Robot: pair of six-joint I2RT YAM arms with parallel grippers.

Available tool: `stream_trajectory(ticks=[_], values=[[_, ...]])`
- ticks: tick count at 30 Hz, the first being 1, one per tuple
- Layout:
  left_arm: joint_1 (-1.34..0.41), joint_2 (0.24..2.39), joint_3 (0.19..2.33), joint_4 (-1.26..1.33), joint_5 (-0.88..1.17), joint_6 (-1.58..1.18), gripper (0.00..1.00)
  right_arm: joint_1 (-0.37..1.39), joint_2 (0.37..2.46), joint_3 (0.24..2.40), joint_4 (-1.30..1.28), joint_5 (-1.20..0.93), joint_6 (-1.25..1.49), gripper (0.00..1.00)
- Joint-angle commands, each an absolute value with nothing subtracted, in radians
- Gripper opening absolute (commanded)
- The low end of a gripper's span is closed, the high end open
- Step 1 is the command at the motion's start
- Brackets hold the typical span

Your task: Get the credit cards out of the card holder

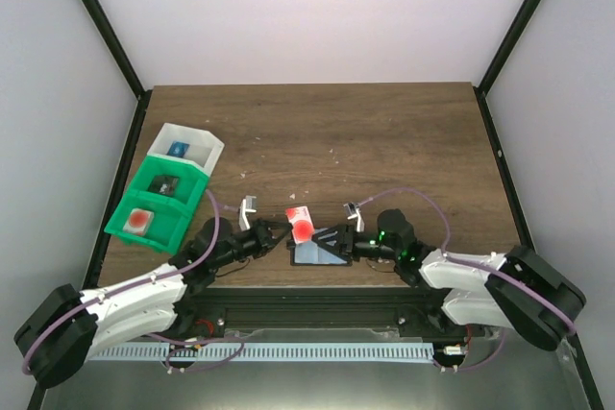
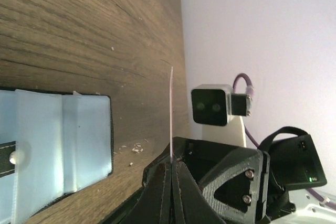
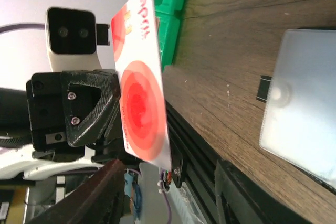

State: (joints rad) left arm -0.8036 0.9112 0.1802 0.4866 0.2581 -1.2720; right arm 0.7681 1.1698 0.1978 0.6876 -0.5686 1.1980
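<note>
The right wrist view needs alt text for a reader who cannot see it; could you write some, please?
A red-and-white credit card stands upright, pinched by the left gripper. To its right the open card holder lies flat on the wooden table, with a green bin behind.

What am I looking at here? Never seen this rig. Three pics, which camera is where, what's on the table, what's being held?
Two small robot arms are bolted side by side at the near edge of a wooden table. The wide picture comes from a fixed camera above and behind them. The other two come from cameras on the wrists, each looking along its own fingers.

On the table lies an open card holder, black outside with pale grey-blue pockets. At the left stand a green bin and a white bin holding small items.

The left gripper is shut on a red and white card; its own camera sees that card edge-on as a thin line. The right gripper has its fingers apart and holds nothing; it faces the card.
</note>
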Motion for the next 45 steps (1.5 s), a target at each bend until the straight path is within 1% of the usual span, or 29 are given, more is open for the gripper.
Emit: stream_trajectory(ticks=[1,4,8,9,10,12,14,15,19,23,29,32,36,41,45], values=[[-0.818,0.917,0.166,0.576,0.284,-1.291,0.00,0.764,1.238,0.255,0.851,-0.652,1.263,0.46],[-0.827,0.930,0.167,0.587,0.295,-1.289,0.00,0.764,1.271,0.262,0.905,-0.674,1.277,0.35],[-0.827,0.922,0.167,0.586,0.317,-1.276,0.00,0.764,1.270,0.248,0.939,-0.690,1.262,0.11],[-0.827,0.911,0.169,0.568,0.316,-1.268,0.04,0.764,1.264,0.241,0.944,-0.700,1.249,0.05],[-0.828,0.894,0.171,0.541,0.317,-1.257,0.13,0.765,1.252,0.234,0.940,-0.712,1.234,0.01],[-0.827,0.850,0.178,0.475,0.323,-1.228,0.32,0.762,1.225,0.222,0.907,-0.742,1.190,0.00],[-0.824,0.794,0.192,0.388,0.333,-1.187,0.43,0.762,1.188,0.217,0.854,-0.782,1.140,0.01],[-0.823,0.763,0.201,0.334,0.337,-1.163,0.46,0.762,1.169,0.217,0.824,-0.807,1.110,0.01],[-0.807,0.631,0.231,0.148,0.364,-1.079,0.49,0.762,1.088,0.266,0.625,-0.918,0.950,0.00],[-0.779,0.512,0.251,0.051,0.445,-1.018,0.50,0.762,1.036,0.319,0.417,-1.012,0.822,0.00],[-0.774,0.477,0.306,-0.078,0.575,-0.909,0.51,0.762,1.003,0.378,0.271,-1.133,0.728,0.01],[-0.774,0.509,0.325,-0.090,0.640,-0.882,0.49,0.763,0.998,0.399,0.220,-1.138,0.699,0.00],[-0.773,0.567,0.334,-0.037,0.721,-0.865,0.42,0.762,1.031,0.405,0.238,-1.154,0.709,0.01],[-0.773,0.626,0.347,-0.011,0.757,-0.848,0.21,0.762,1.047,0.407,0.275,-1.149,0.725,0.00],[-0.772,0.611,0.324,0.045,0.743,-0.884,0.00,0.763,1.061,0.396,0.303,-1.141,0.744,0.01]])
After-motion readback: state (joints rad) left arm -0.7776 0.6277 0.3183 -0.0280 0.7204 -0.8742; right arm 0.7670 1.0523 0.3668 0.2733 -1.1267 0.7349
